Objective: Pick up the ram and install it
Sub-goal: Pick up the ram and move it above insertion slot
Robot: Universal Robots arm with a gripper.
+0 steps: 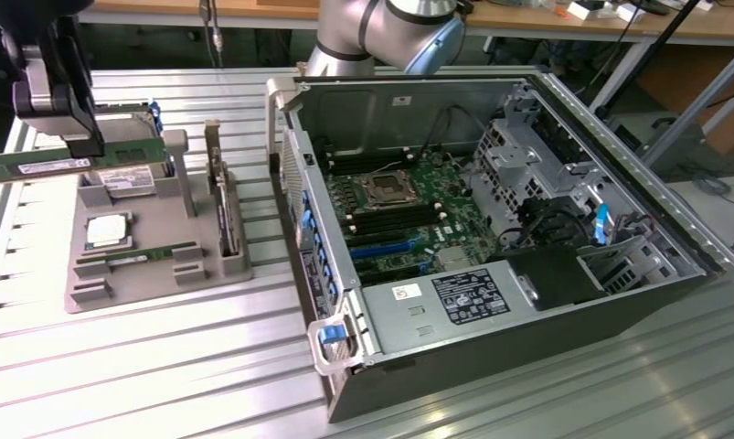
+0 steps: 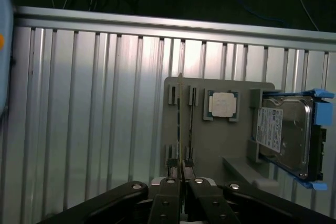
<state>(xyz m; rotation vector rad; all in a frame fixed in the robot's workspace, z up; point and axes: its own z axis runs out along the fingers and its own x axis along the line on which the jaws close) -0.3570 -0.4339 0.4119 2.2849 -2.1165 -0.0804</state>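
Holding ram [image 1: 26,167] at upper left of frame, above gray parts tray [image 1: 159,283]: your gripper [image 1: 84,151] jaws pinch its flat faces. Likely light, stiff, thin, fragile; grip bare board edges, spare chips and contacts.

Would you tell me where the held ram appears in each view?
Exterior view: ram in the gripper, at the exterior view's left, above the tray.
Wrist view: ram edge-on in the gripper, over the tray.
Shared landmark: the CPU on the tray.
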